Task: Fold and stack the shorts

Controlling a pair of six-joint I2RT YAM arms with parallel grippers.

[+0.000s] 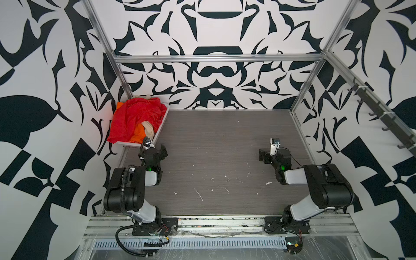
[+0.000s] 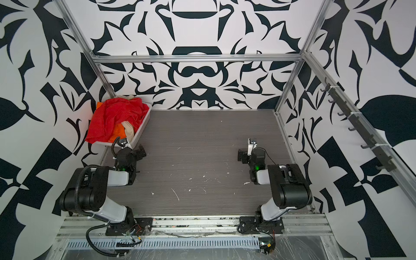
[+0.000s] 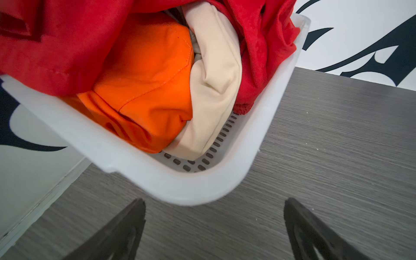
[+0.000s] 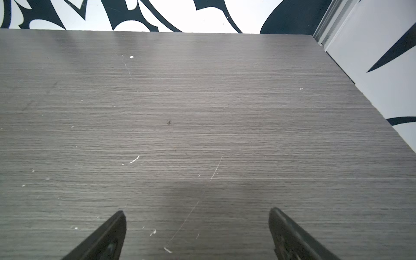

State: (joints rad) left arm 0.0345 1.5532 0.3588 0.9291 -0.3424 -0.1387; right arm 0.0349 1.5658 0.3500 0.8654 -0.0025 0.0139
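In both top views the shorts lie heaped in a white perforated basket [image 1: 162, 123] at the table's back left corner. The red shorts [image 1: 132, 117] [image 3: 67, 45] lie on top and hang over the basket's left rim. The orange shorts [image 1: 137, 136] [image 3: 146, 78] and the beige shorts [image 1: 149, 130] [image 3: 216, 78] are bunched under them at the near corner. My left gripper [image 1: 163, 151] [image 3: 215, 202] is open and empty, just short of the basket's near corner [image 3: 180, 186]. My right gripper [image 1: 262, 155] [image 4: 196, 210] hangs open and empty over bare table on the right.
The grey wood-grain table [image 1: 225, 146] carries only small white flecks. Patterned walls and aluminium frame posts [image 1: 301, 90] close in the back and sides. A rail of dark hooks [image 1: 380, 112] runs along the right wall. Both arm bases stand at the front edge.
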